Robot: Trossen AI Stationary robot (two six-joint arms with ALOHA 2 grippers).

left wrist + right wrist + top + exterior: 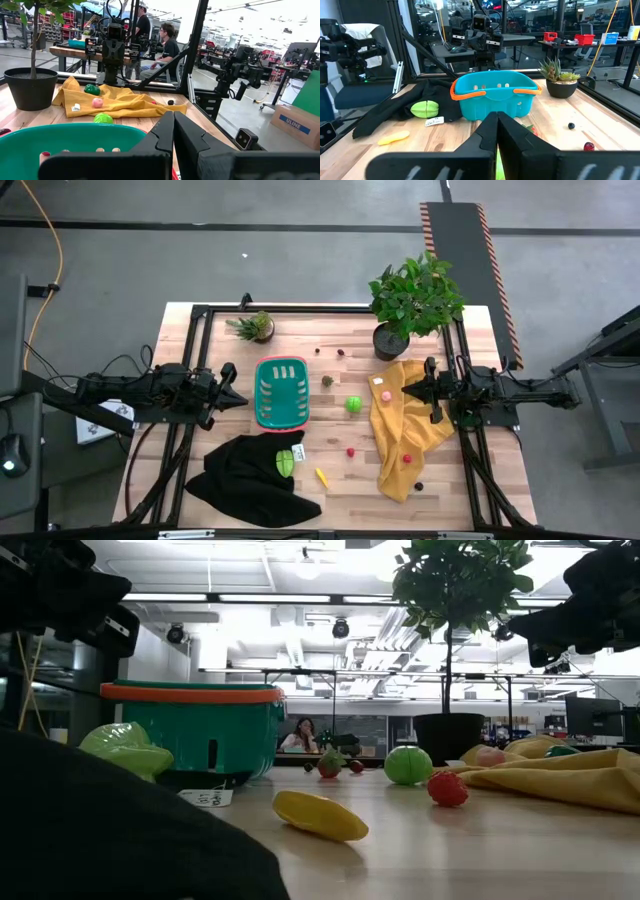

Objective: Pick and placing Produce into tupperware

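Observation:
The tupperware, a teal basket (281, 392) with a red-pink rim, stands on the wooden table left of centre. Tiny produce lies scattered: a green ball (353, 404), a red piece (351, 451) and a yellow piece (321, 476) on the wood. A green leafy piece (285, 461) rests on the black cloth (250, 480). A pink piece (384, 395) and a red one (407, 458) lie on the yellow cloth (405, 435). My left gripper (238, 396) hovers shut just left of the basket. My right gripper (405, 390) hovers shut over the yellow cloth's upper part.
A large potted plant (412, 300) stands at the far right and a small one (255, 327) beyond the basket. Small dark pieces (340, 352) lie on the wood between them, and another (418, 486) lies near the front right. People sit beyond the table.

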